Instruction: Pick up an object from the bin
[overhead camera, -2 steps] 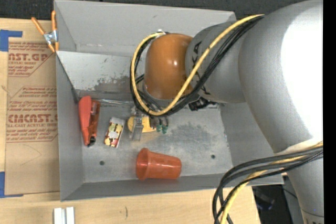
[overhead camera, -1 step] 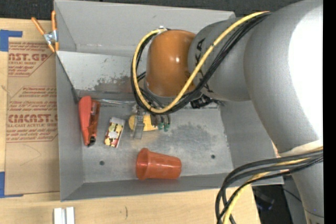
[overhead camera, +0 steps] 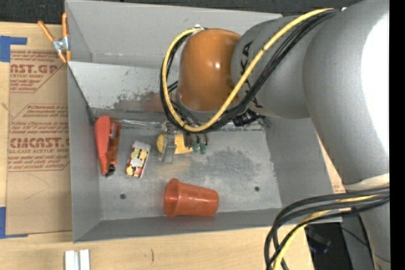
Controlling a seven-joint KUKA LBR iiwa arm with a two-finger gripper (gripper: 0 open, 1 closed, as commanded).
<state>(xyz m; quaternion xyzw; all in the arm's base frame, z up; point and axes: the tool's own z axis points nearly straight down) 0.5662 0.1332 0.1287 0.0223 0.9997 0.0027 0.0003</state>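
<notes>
Camera view: small white block (overhead camera: pixel 137 160) lies just left of the pincer (overhead camera: pixel 168 148).

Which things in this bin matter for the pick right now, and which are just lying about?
In play:
gripper, low in the middle
small yellow thing, right beside it

Lying about:
red cup, on its side, nearer edge
orange-red tool, left
small white packet, beside the tool

orange cup (overhead camera: pixel 191 198) on side, front; red tool (overhead camera: pixel 105 145), small packet (overhead camera: pixel 137 160) left.
</notes>
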